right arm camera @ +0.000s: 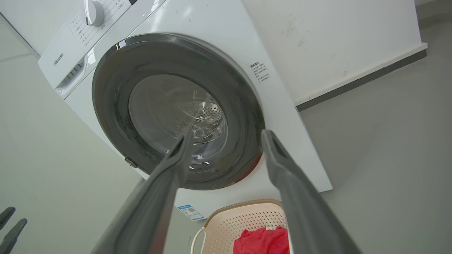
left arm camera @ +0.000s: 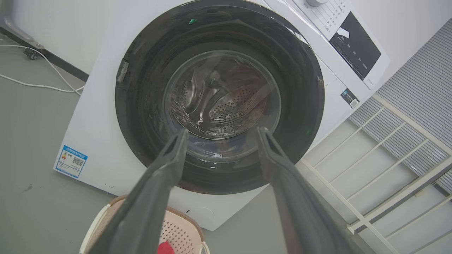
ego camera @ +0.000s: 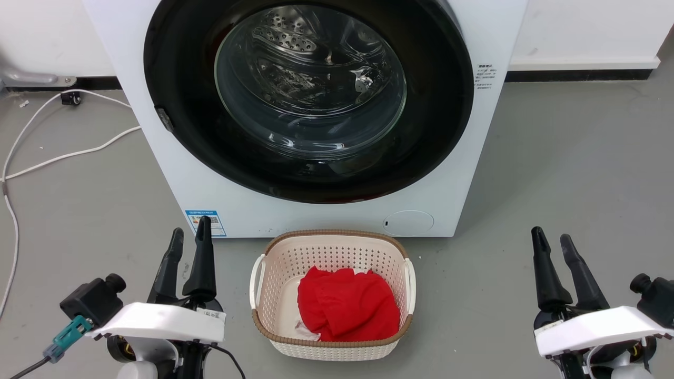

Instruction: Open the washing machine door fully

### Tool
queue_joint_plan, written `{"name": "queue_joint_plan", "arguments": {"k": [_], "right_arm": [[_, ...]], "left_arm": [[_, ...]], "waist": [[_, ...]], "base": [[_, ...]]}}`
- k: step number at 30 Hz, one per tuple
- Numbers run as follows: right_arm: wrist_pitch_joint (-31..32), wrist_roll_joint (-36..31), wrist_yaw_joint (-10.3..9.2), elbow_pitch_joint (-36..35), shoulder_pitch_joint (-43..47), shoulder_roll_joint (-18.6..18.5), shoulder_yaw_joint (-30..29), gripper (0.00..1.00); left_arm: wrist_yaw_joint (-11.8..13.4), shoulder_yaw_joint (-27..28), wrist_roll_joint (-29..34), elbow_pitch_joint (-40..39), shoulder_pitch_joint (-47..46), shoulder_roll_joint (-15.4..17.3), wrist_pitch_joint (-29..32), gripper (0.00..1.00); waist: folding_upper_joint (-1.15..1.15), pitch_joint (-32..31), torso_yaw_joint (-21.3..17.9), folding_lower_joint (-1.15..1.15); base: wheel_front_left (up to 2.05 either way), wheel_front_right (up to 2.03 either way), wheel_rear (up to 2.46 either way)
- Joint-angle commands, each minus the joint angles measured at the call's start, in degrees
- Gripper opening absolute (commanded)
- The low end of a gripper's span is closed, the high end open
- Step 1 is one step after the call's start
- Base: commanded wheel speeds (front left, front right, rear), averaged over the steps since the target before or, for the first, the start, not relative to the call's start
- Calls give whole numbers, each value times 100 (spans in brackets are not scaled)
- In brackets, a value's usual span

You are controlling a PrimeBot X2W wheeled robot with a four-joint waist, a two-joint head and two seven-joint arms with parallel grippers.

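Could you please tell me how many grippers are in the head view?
2: the left gripper at lower left and the right gripper at lower right, flanking the basket, both open.

We have bare floor (ego camera: 568, 168) ahead of the left end effector (ego camera: 190, 226) and the right end effector (ego camera: 550, 234), open up to the washing machine (ego camera: 316, 216). The laundry basket (ego camera: 337, 235) stands between them, just before the machine's lower front, blocking a low middle path. The door (ego camera: 184, 79) sits shut against the front. A white cable (ego camera: 79, 152) crosses the floor at left.
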Motion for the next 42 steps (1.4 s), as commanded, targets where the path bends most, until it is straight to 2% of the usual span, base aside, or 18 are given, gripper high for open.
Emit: {"name": "queue_joint_plan", "arguments": {"k": [1,21,42], "right_arm": [[-41,-205,0,-56,-35,6,23,100],[-85,-1560,0,-93,43,18,108,100],[-69,-2579,-1,-85,101,29,52,100]], "left_arm": [[-15,-4,223,-79,-31,34,-58,100],[64,-55,1799,-87,27,34,-356,100],[240,-237,2951,-3,115,115,-614,100]], "waist": [[0,1,-3,0],[0,-5,-24,0],[0,-18,-52,0]], "base": [[0,0,0],[0,0,0],[0,0,0]]}}
